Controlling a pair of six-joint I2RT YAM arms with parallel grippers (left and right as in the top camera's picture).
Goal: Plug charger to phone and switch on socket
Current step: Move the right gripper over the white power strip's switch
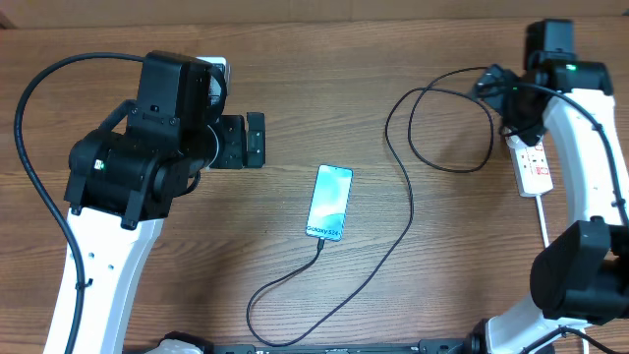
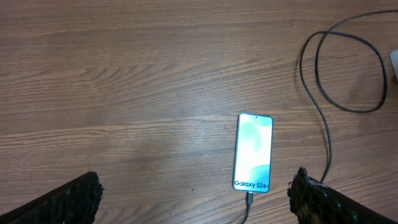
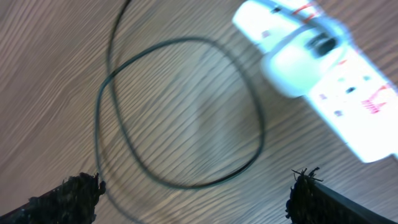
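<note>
The phone (image 1: 329, 202) lies flat mid-table with its light-blue screen lit. In the left wrist view the phone (image 2: 253, 152) has the charger's tip (image 2: 249, 200) in its short edge by the "Galaxy" text. The black charger cable (image 1: 408, 211) curls below the phone, then runs up right into a loop beside the white socket strip (image 1: 534, 167). My left gripper (image 1: 241, 141) is open and empty, left of the phone. My right gripper (image 1: 501, 98) hangs open over the cable loop (image 3: 196, 185), with the socket (image 3: 348, 106) to its upper right. Both wrist views show wide empty jaws: left gripper (image 2: 196, 199), right gripper (image 3: 196, 202).
A white block (image 3: 301, 59) with a dark slot sits on the strip's far end. The strip's white cord (image 1: 542, 216) runs down along the right arm. A thick black robot cable (image 1: 34, 177) arcs at the far left. The tabletop is wood.
</note>
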